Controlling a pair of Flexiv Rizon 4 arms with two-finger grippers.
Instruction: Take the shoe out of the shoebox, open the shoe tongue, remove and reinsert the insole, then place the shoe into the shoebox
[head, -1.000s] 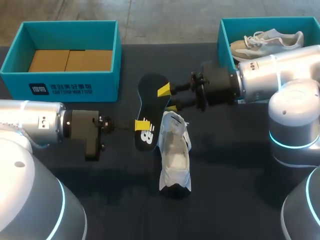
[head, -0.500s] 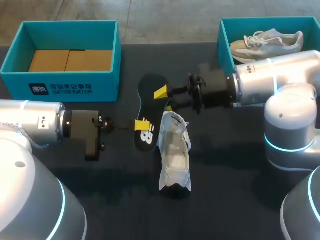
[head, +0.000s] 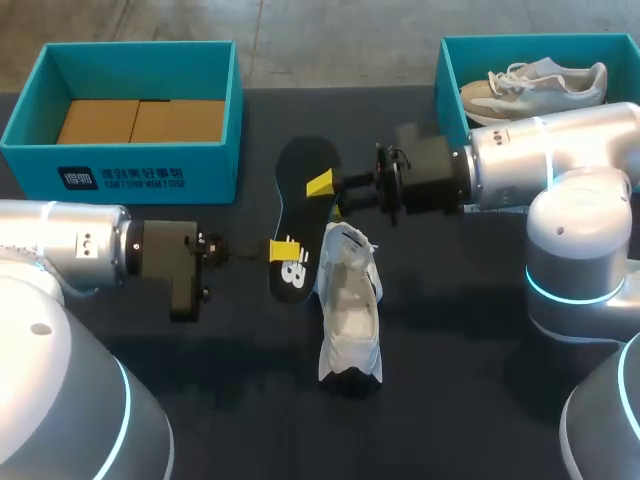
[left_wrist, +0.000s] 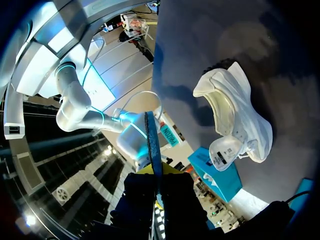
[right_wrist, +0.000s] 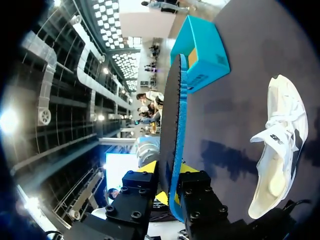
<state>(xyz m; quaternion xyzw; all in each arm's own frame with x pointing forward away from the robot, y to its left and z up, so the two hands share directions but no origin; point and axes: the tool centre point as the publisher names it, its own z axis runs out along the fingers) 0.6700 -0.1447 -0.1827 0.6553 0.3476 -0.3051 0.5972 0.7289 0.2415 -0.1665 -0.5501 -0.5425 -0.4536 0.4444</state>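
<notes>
A black insole (head: 297, 195) hangs over the table, seen edge-on in both wrist views (left_wrist: 152, 145) (right_wrist: 175, 115). My left gripper (head: 285, 250) (left_wrist: 156, 175) is shut on its logo end. My right gripper (head: 328, 197) (right_wrist: 171, 182) straddles the other half, one yellow tip above and one below, still a little apart. The white shoe (head: 350, 310) (left_wrist: 235, 120) (right_wrist: 280, 150) lies on the dark table beside the insole, tongue lifted, its inside showing. The teal shoebox (head: 130, 170) stands at the back left.
The left shoebox holds brown cardboard (head: 140, 120). A second teal box (head: 450, 70) at the back right holds another pale shoe (head: 535, 85), just behind my right arm. Dark tabletop (head: 450, 330) stretches in front of the white shoe.
My right gripper has slid left along the insole and its fingers have narrowed around it. The left arm, insole end and shoe have stayed put.
</notes>
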